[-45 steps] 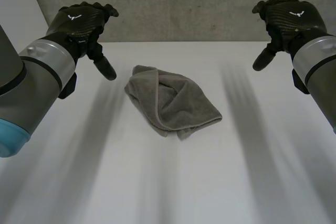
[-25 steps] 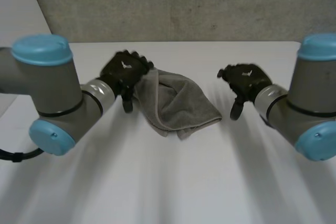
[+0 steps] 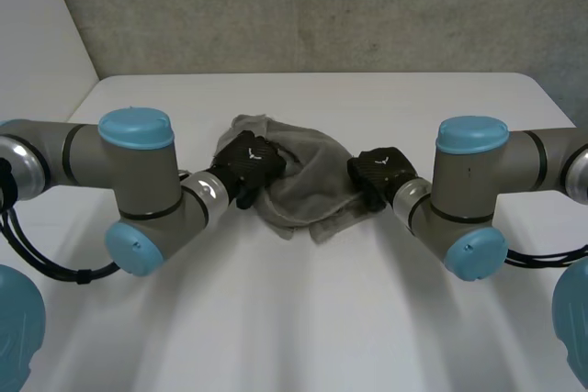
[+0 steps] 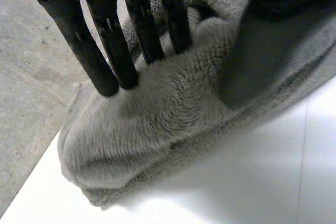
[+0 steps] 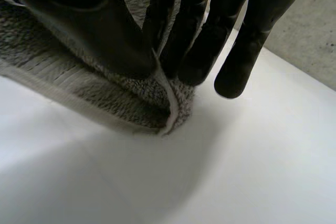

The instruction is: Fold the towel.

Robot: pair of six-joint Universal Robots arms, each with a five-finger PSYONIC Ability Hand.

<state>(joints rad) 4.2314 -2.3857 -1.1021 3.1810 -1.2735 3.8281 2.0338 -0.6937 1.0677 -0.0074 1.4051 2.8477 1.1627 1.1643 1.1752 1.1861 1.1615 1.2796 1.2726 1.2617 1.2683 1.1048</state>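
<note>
Pinching towel (image 3: 308, 181) sides, left hand (image 3: 248, 161), right hand (image 3: 377, 170), fingertips (image 4: 177, 34) part-buried in pile

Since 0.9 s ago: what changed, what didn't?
Both arms swung down and inward from raised positions. The left hand now pinches a ridge of the towel at its left side; the right hand pinches its right corner between thumb and fingers. The towel stays crumpled at the same spot on the table.

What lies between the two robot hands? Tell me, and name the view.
The crumpled grey towel spans it, with the left robot hand at one edge and the right robot hand at the opposite edge. The head view shows this.
</note>
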